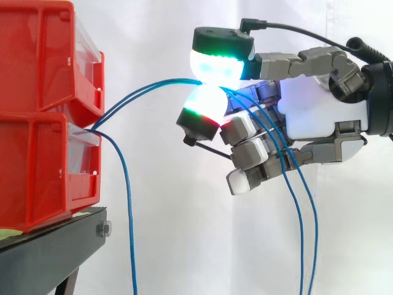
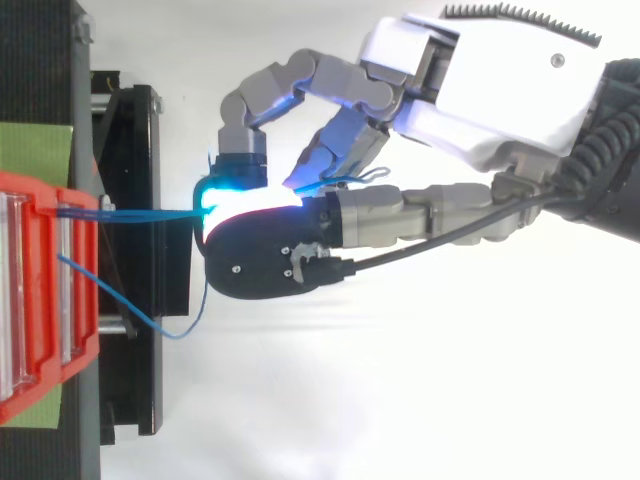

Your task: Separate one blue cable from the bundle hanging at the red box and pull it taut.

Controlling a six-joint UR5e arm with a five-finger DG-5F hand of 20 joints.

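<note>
Hand of mine [image 1: 319, 114] comes in from 3 o'clock, its glowing pads [image 1: 215, 64] clamped on the blue cable [image 1: 153, 86]. From the stacked red boxes [image 1: 43, 74] at 9 o'clock, two thin, glossy strands rise in a gentle curve to that pinch, then drape over my curled fingers toward 6 o'clock. Just beside the boxes, a loose strand [image 1: 131, 233] hangs straight down

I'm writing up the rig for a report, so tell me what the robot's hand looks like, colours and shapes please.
The hand has a glossy white palm shell and grey, blocky finger segments. Its fingertips are thick rounded pads with black caps, glowing white with green and cyan. From above, a dark serrated strip runs along one edge of the white shell.
</note>
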